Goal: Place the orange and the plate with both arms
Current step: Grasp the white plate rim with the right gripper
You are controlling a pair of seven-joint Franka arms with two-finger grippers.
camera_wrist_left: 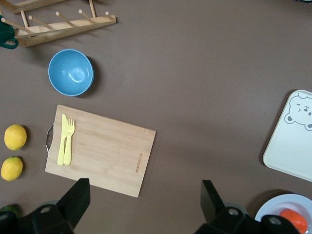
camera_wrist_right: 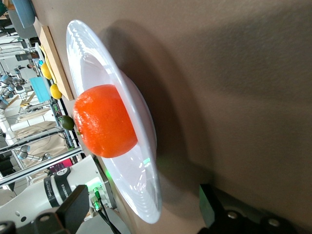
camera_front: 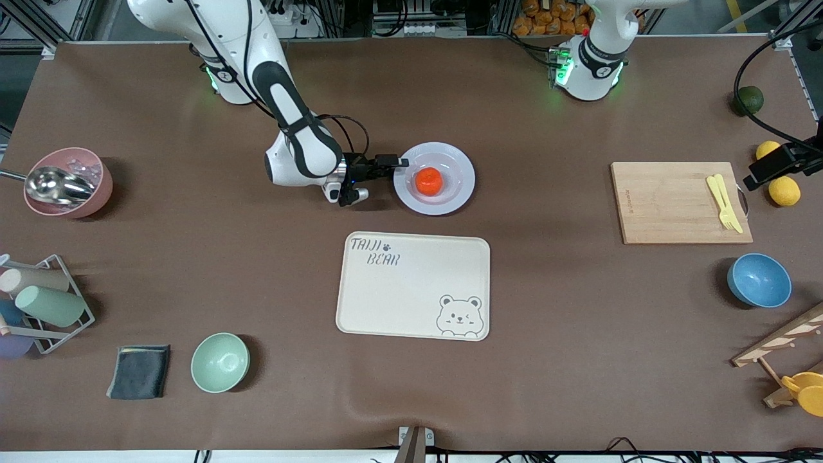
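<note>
Item: a small, glossy red-orange orange (camera_front: 428, 181), slightly flattened, is seated in the middle of a round, shallow, pale lavender-white plate (camera_front: 460, 192) with a wide rim. The plate is set flat on the brown table (camera_front: 257, 289), farther from the front camera than the cream rectangular bear-print tray (camera_front: 411, 302) and apart from it.

Right gripper (camera_front: 400, 162): lowered sideways to the plate's rim at the edge toward the right arm's end of the table. In the right wrist view its fingers (camera_wrist_right: 214, 207) are seen spread apart, with the rim (camera_wrist_right: 146, 204) between them and unclamped.

Left gripper (camera_wrist_left: 144, 202): held high toward the left arm's end of the table, over the area by the pale wooden cutting board (camera_wrist_left: 105, 151); its fingers (camera_wrist_left: 78, 195) are parted and nothing is held. This arm is moving.

On the board: a yellow plastic knife and fork (camera_wrist_left: 66, 139).
</note>
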